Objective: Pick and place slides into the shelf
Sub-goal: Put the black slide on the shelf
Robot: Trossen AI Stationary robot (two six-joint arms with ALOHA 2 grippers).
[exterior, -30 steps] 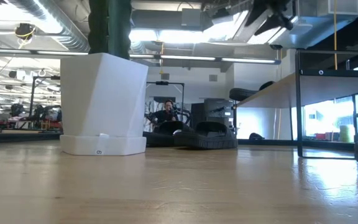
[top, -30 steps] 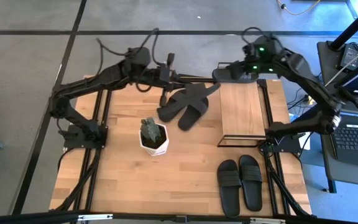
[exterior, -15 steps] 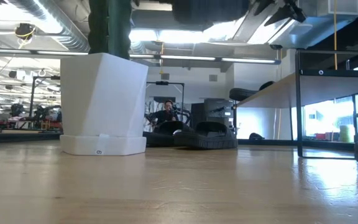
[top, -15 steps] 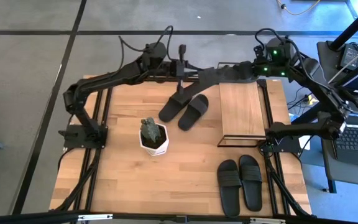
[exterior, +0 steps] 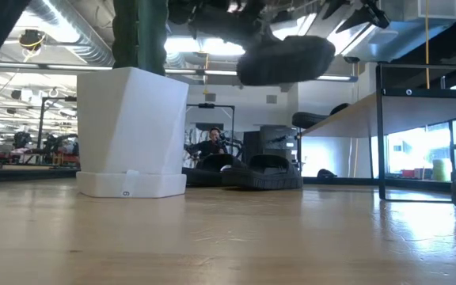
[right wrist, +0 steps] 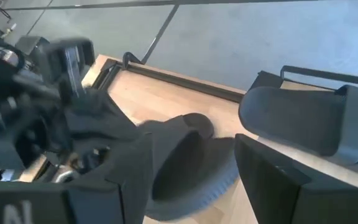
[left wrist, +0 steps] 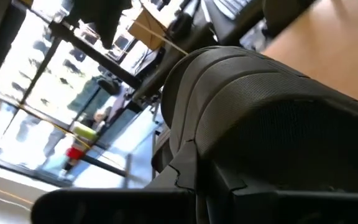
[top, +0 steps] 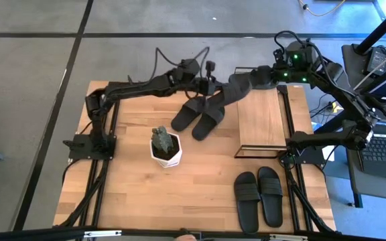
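My left gripper (top: 212,87) is shut on a black slide (top: 232,91), which hangs in the air (exterior: 283,59) between the middle of the table and the shelf (top: 260,120). Two more slides (top: 196,119) lie flat on the table below it. Another slide (right wrist: 297,118) lies on the far end of the shelf's board (exterior: 315,119). My right gripper (top: 267,75) hovers open over that far end, its fingers (right wrist: 278,180) standing wide apart and touching nothing. A pair of slides (top: 259,197) lies at the near right. My left gripper holds the slide by the end nearest it (top: 218,95), coming almost level from the table's left. The slide reaches from the fingers toward the shelf, tilted and lifted clear of the table. In the left wrist view the slide (left wrist: 260,93) hides where the fingers meet it.
A white pot with a small plant (top: 165,147) stands near the middle of the table, near-left of the loose slides. The shelf's thin black frame (exterior: 381,134) stands at the right. Bare tabletop (top: 133,194) lies at the near left.
My left gripper has carried the slide toward the table's right edge and down, rolling as it went. The slide now hangs lower, close to the shelf's far left corner, and has come into the low view.
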